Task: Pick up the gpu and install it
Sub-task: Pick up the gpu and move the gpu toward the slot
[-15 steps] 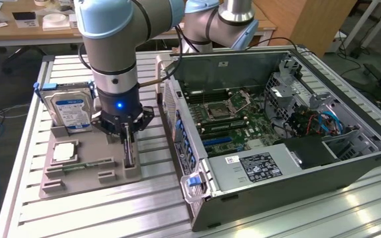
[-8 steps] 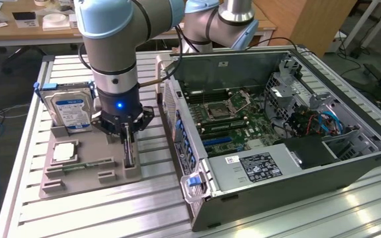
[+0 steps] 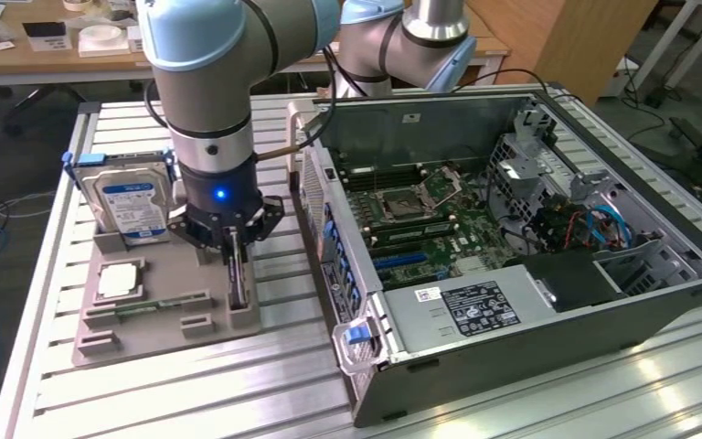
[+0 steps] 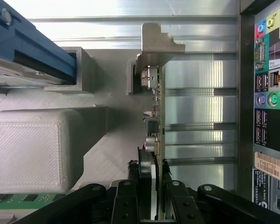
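Grey holder tray [image 3: 156, 346] on the worktop [image 3: 205, 398] carries four parts, one of each:
- hard drive [image 3: 132, 208], upright in its slot
- pale square block [image 3: 120, 279], lying flat
- green memory stick [image 3: 143, 309]
- gpu [image 3: 239, 288], on edge in the slot nearest the open PC case [image 3: 643, 302], metal bracket [image 4: 159, 42] at its far end

The gpu is seated in the tray, not in the case. The end effector [image 3: 231, 240] sits over the card's top edge, jaws narrow. In the wrist view its fingers [image 4: 146, 179] flank the card on both sides. It looks clamped on, though the pad contact is hard to confirm.
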Available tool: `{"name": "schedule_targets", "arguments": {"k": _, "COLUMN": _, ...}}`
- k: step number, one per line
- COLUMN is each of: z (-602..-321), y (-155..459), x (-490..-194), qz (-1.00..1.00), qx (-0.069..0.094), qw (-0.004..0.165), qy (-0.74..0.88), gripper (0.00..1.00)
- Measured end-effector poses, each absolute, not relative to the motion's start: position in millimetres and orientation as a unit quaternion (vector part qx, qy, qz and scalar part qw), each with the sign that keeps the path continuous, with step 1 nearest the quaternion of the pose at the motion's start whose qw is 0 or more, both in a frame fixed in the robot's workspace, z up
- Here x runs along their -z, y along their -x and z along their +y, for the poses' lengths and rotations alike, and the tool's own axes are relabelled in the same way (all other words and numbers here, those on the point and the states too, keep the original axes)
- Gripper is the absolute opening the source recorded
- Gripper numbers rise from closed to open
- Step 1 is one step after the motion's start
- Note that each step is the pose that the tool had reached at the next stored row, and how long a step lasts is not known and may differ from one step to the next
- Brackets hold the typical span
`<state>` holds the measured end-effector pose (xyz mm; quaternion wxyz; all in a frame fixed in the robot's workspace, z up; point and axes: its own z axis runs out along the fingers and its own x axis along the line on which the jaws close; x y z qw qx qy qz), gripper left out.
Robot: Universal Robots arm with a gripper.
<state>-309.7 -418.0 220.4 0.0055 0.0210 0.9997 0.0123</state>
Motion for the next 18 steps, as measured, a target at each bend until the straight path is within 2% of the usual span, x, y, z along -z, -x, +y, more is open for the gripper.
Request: {"name": "schedule_targets", "arguments": {"k": 18, "z": -418, "y": 310, "x": -236, "qz": 1.000, "qx": -0.012, "qw": 0.005, "qy": -0.021, "gripper": 0.27}}
